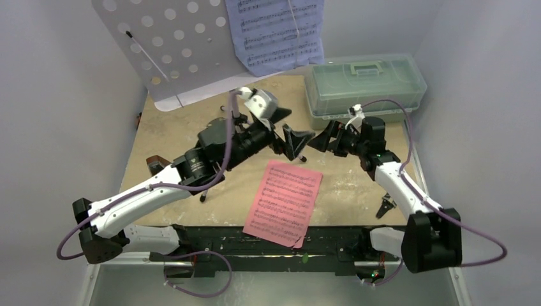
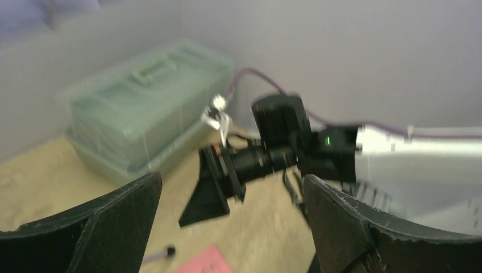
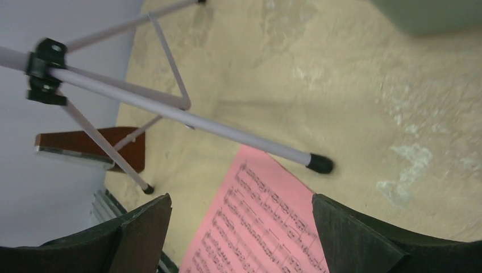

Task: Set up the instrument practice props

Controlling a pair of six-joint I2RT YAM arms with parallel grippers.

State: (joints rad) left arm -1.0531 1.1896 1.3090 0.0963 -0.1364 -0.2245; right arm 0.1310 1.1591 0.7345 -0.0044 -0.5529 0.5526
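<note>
The lavender perforated music stand [image 1: 172,44] stands at the back left, its thin tripod legs [image 3: 170,111] spread on the table. The pale-blue music sheet [image 1: 277,32] rests on its right side. Flat at the front centre lies the pink music sheet [image 1: 284,201], also in the right wrist view [image 3: 261,227]. The brown metronome [image 1: 155,164] sits at the left behind the left arm. My left gripper [image 1: 295,131] and right gripper [image 1: 325,137] face each other at mid-table, both open and empty. The right gripper [image 3: 241,239] hovers over the pink sheet's far end.
A translucent green lidded box [image 1: 363,83] stands at the back right. Small black pliers [image 1: 386,205] lie beside the right arm near the front. One black-capped stand foot [image 3: 320,164] rests just beyond the pink sheet. Grey walls close in on three sides.
</note>
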